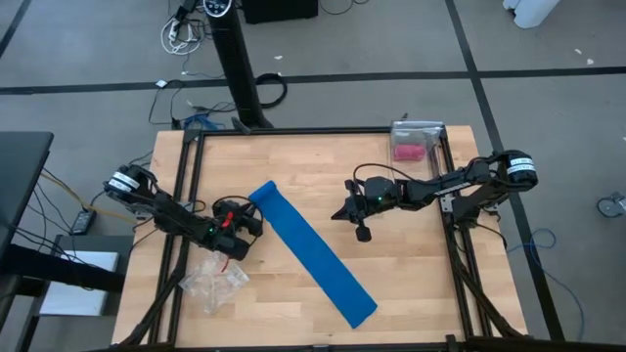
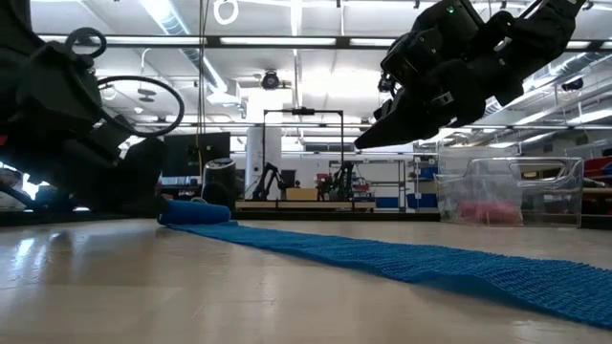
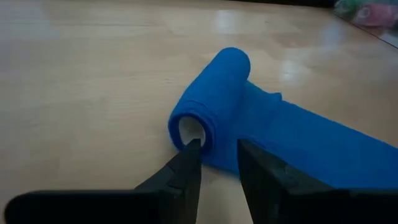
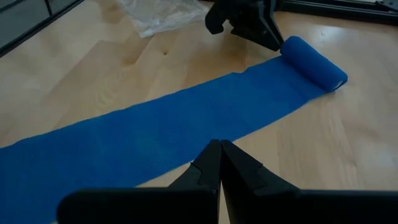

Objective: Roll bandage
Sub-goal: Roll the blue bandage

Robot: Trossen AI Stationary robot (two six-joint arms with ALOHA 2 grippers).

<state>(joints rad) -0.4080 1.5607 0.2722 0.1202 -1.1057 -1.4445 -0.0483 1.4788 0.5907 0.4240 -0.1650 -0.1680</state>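
Soft, light bandage (image 3: 217, 106), rolled end just ahead of parted left gripper (image 3: 219, 152); best pinched there. Right gripper (image 4: 220, 151) closed, empty.

High view looks straight down on the worktop (image 1: 411, 284); low view level across it; both wrist views, close behind their hands, share the bandage (image 3: 217, 106).

robotics lab: other robot arms (image 2: 271, 182) behind
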